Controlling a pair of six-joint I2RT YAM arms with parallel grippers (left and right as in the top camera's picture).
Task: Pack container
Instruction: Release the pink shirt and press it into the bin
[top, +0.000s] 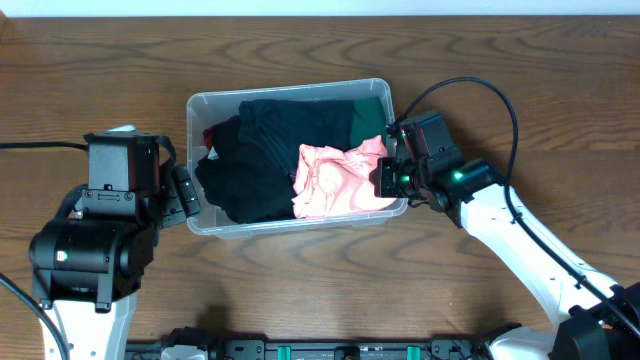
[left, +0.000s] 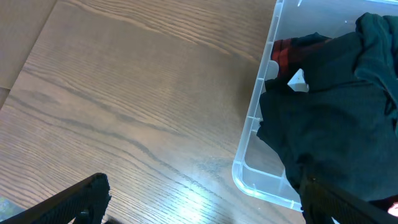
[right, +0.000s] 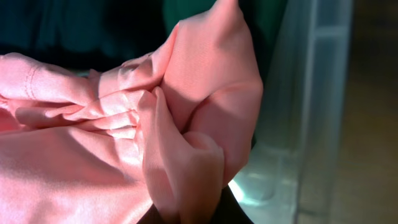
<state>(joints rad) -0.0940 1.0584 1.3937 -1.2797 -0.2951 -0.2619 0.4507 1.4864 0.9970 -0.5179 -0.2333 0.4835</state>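
The clear container (top: 290, 92) stands mid-table and holds a black garment (top: 255, 160), a pink garment (top: 335, 180), a green one (top: 372, 110) and a bit of red cloth (top: 210, 135). My right gripper (top: 385, 178) is at the container's right end, shut on a fold of the pink garment (right: 93, 124), pinched between the fingers (right: 193, 214) beside the container wall (right: 311, 93). My left gripper (top: 188, 195) is open at the container's left end. In the left wrist view its fingers (left: 204, 190) straddle the container's corner rim (left: 249, 124), one over the table, one over the black garment (left: 329, 112).
The wooden table surrounds the container on all sides. A white tag (left: 297, 79) shows among the dark clothes next to the red cloth (left: 286, 53). A black rail with green clips (top: 330, 350) runs along the table's front edge. The right arm's cable (top: 480, 90) loops above the table.
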